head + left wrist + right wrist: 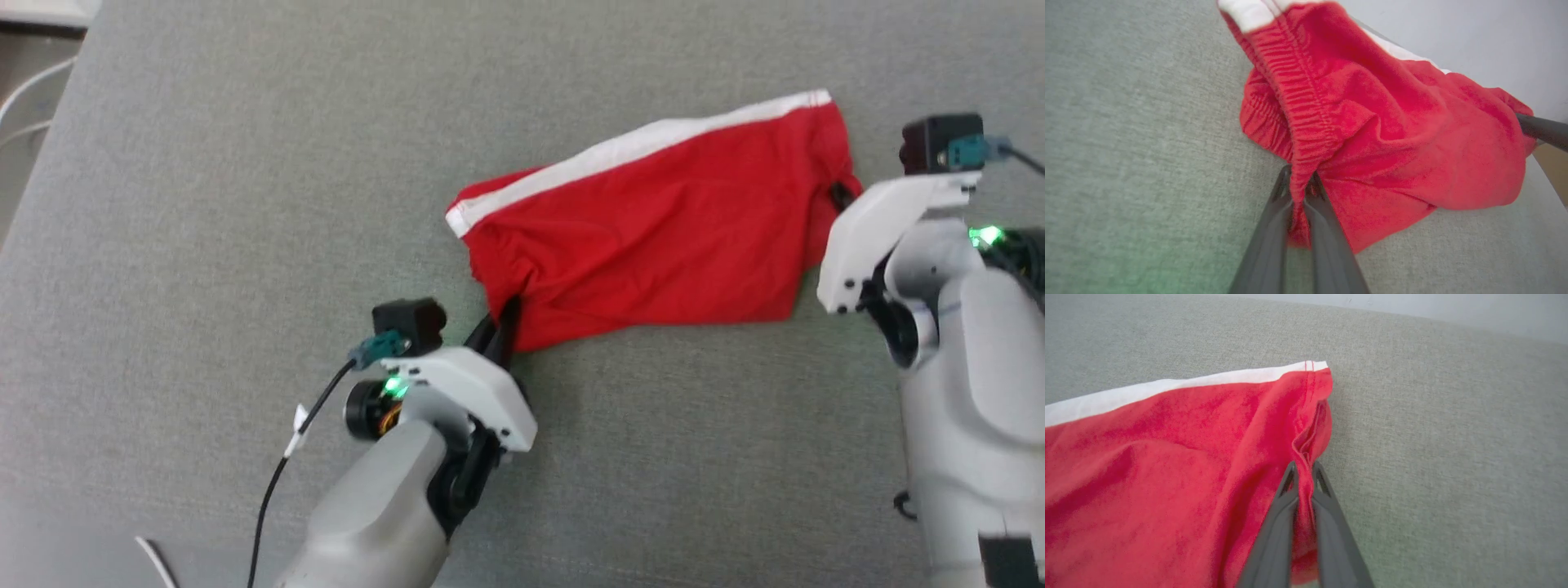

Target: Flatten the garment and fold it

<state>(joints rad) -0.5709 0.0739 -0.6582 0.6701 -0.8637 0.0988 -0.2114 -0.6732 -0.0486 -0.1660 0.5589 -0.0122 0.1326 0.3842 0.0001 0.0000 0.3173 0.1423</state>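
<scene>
**Head view.** The garment point(653, 237), a pair of bright red shorts in thin soft fabric with a white stripe point(637, 147) along its far edge, lies across the middle of a grey woven surface point(204, 245). It is mostly spread out, with shallow wrinkles. The left gripper point(500, 331) meets its near-left corner and the right gripper point(839, 196) meets its right-hand edge. The wrist housings hide most of the fingers here. Thin white cables point(24, 98) lie beyond the surface's far-left edge.

**Left wrist view.** The left gripper point(1300, 185) has its fingers pressed together on a fold of red cloth at the end of the gathered elastic waistband point(1298, 102). One dark finger of the right gripper point(1541, 130) shows at the garment's point(1392, 143) far end. A pale wall point(1453, 24) stands beyond.

**Right wrist view.** The right gripper point(1302, 471) pinches the hemmed edge of the garment point(1167, 457), a little below the stripe's point(1167, 386) corner. A small ridge of cloth rises from its tips. Bare grey surface point(1453, 457) lies to the side.

**Handling.** The cloth looks light and limp, so it should sag and crease wherever it is unsupported. A shallow pinch on a single thin layer could slip. The thicker waistband and the stitched hems and corners likely give the surest hold. The textile surface probably grips the fabric, so dragging may wrinkle it, while gentle tension between opposite ends should smooth it.
</scene>
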